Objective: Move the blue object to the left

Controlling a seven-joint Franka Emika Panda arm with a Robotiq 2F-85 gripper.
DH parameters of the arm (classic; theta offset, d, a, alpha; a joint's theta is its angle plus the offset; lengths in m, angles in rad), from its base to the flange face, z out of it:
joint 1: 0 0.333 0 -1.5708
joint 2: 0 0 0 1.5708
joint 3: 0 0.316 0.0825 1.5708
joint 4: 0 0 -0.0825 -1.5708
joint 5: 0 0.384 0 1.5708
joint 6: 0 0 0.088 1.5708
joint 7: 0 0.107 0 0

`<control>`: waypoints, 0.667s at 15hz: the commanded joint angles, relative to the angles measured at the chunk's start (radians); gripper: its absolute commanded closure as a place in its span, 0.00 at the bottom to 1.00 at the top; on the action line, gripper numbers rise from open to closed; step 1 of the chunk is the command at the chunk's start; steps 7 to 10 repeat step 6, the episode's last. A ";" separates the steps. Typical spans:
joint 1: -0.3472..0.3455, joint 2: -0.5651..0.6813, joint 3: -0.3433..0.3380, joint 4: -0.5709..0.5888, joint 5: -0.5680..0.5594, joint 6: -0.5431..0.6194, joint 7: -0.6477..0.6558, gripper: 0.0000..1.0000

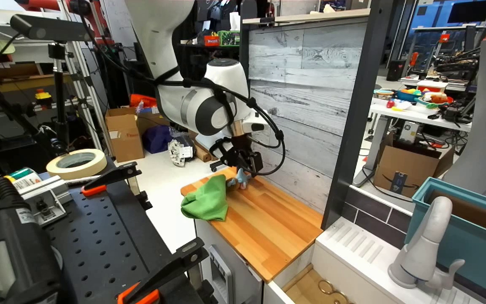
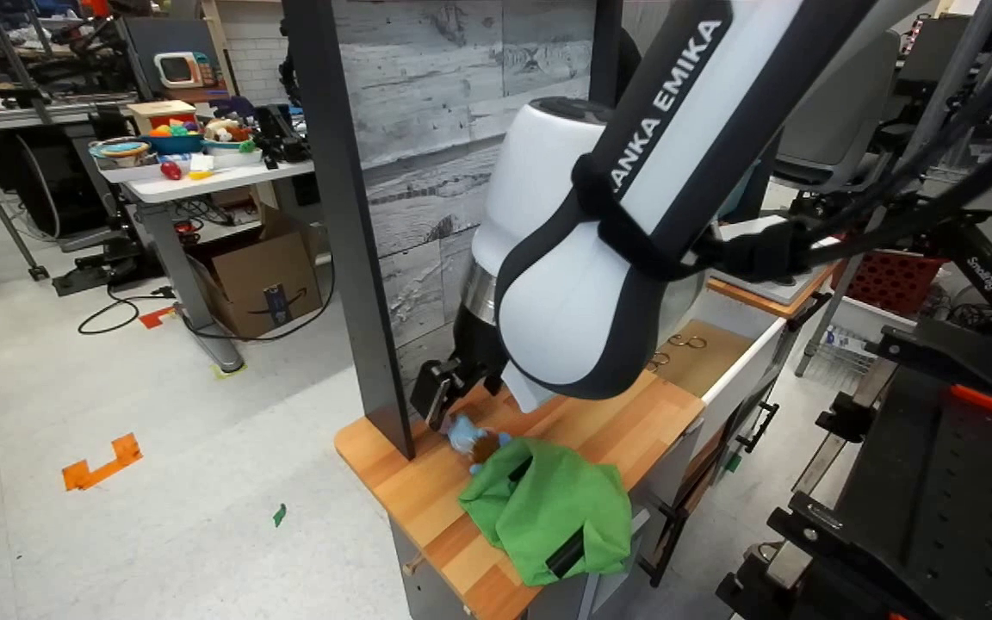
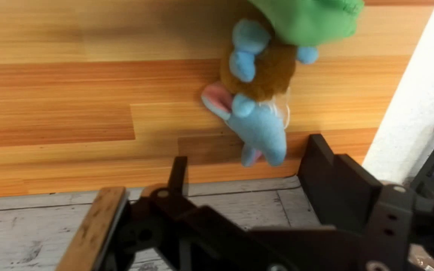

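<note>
Looks like the approach step, close to its end, with grasp and leftward carry both yet to come. Hangs low over the wooden counter (image 3: 62, 90), with the claw (image 3: 265, 165) released: fingers (image 3: 179, 177) parted wide, nothing pinched between them. Just below and ahead of the claw, the blue plush toy (image 3: 258, 90), lying on the counter, blue head nearest the claw, brown body farther out. In the wrist view, head in line with the gap, yet seemingly below the tips rather than between them. Past the toy from the claw, a green cloth (image 2: 552, 512), against or over the body; cannot tell which. Near the claw on its other side, a grey plank panel (image 3: 32, 229) and a black post (image 2: 347, 215), so little spare room there. Probably calls next for easing down and slightly away from the panel to straddle the head, then closing firmly on the soft fabric and lifting enough to come free of the cloth without dragging it along. Only after that, carry leftward and set down; cannot tell from the task sentence whose left to follow, so best to settle that first.
</note>
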 commanded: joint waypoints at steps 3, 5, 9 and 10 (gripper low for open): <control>0.004 -0.007 -0.002 -0.011 0.020 0.000 -0.020 0.00; 0.004 -0.001 -0.002 -0.007 0.020 0.000 -0.020 0.00; 0.004 0.000 -0.002 -0.007 0.020 0.000 -0.020 0.00; 0.004 0.000 -0.002 -0.007 0.020 0.000 -0.020 0.00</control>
